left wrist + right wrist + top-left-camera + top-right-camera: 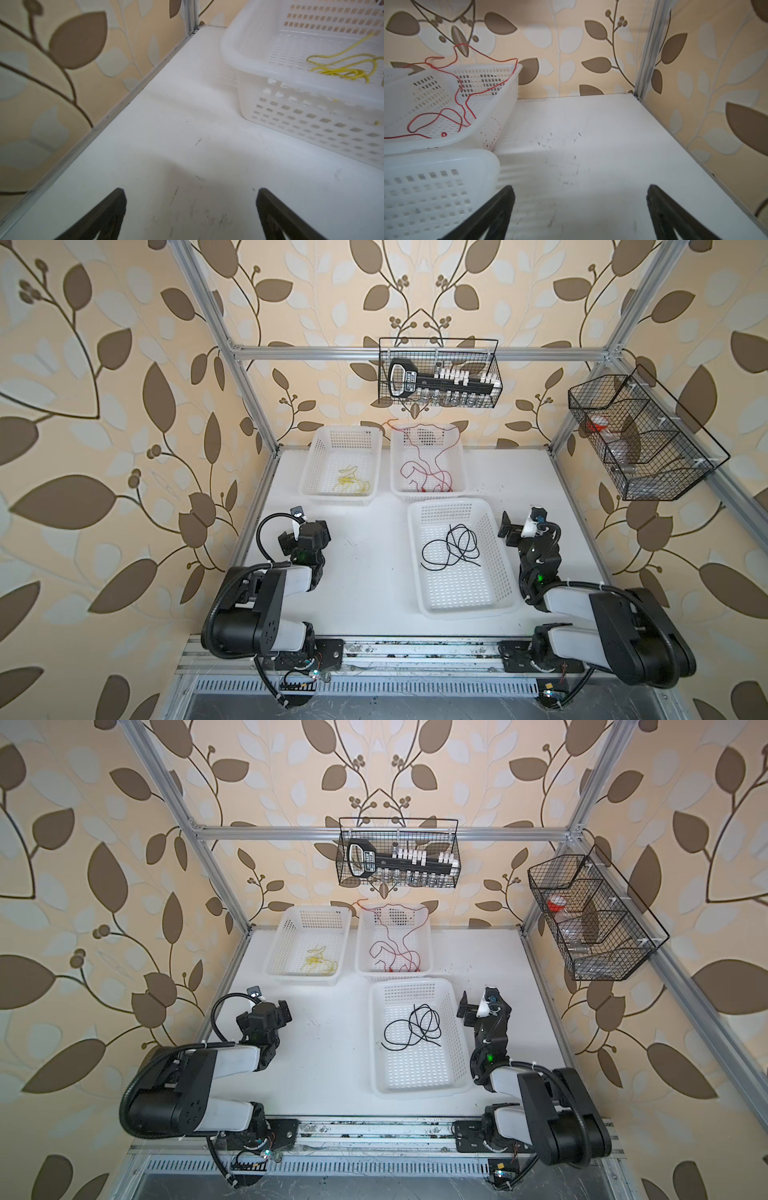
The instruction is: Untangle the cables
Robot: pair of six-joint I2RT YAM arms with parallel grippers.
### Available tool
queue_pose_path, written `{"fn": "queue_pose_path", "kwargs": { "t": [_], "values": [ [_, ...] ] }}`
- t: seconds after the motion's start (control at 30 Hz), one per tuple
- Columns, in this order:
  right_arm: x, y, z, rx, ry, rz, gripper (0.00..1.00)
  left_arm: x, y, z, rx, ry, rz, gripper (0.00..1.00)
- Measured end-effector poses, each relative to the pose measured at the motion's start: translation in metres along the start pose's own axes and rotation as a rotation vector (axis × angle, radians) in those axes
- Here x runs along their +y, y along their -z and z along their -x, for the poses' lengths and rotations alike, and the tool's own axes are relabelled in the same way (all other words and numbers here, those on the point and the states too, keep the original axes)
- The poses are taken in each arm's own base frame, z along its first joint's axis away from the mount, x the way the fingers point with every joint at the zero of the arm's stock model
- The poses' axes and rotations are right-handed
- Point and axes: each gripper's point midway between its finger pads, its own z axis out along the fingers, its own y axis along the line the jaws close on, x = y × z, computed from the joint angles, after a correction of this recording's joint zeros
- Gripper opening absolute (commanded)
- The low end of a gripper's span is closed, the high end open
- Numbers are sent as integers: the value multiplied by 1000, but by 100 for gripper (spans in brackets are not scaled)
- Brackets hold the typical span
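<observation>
top views alone show black cables (453, 545).

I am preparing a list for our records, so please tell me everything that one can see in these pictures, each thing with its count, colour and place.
yellow cable: one bundle, yellow, in the back left white basket
red cable: one bundle, red, in the back right white basket, part over its far rim
black cable: one bundle, black, in the near white basket
white baskets: three, white, two at the table's back, one nearer
wire baskets: two, black, hung on the frame, back and right side
table: one, white, under everything
frame: one, silver, around the table
left gripper: one, black, open and empty, over bare table
right gripper: one, black, open and empty, over bare table
</observation>
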Motion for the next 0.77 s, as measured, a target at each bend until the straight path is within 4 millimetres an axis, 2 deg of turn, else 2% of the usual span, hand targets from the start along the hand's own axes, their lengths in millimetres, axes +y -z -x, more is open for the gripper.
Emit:
{"fn": "queue_pose_path", "kwargs": {
  "t": [0.13, 0.3, 0.77],
  "values": [
    [-1, -5, 0, 5, -6, 23, 100, -14, -5, -8, 31, -34, -76, 99],
    [-2, -6, 0, 5, -11, 33, 100, -28, -12, 13, 5, -23, -116, 99],
    [2, -7, 1, 6, -10, 54, 100, -29, -12, 11, 15, -26, -122, 99]
  ]
}}
